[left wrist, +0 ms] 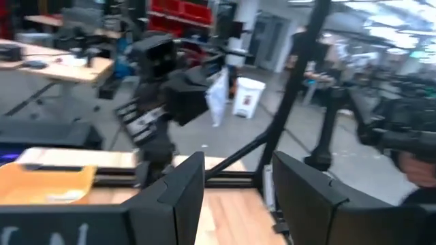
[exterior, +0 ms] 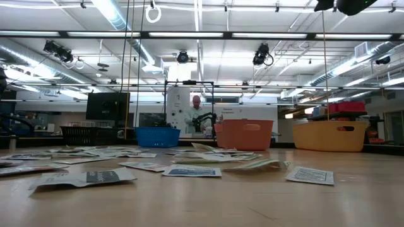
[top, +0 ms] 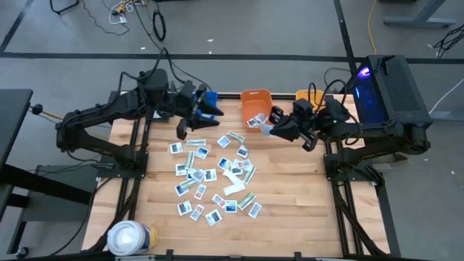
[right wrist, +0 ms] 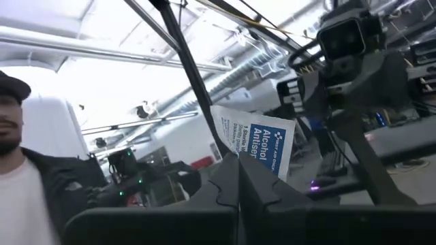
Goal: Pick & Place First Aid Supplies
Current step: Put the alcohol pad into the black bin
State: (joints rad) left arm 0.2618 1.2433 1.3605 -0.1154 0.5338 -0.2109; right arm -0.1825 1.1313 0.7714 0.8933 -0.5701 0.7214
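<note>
White packets with blue print (top: 210,177) are mostly seen scattered over the middle of the wooden bench (top: 290,217), so the bulk of the sorting is judged still to be done. A few packets lie in the orange bin (top: 256,106); the contents of the blue bin (top: 211,99) and yellow bin (exterior: 329,135) cannot be made out. One antiseptic packet (right wrist: 255,144) is held clamped in the right claw (top: 274,130), raised just beside the orange bin, probably for handing to the left claw. The left claw (top: 190,125) is held half apart near the blue bin; whether anything is between its fingers cannot be told. A large white-lidded tub (top: 129,238) stands at the bench's near corner.
</note>
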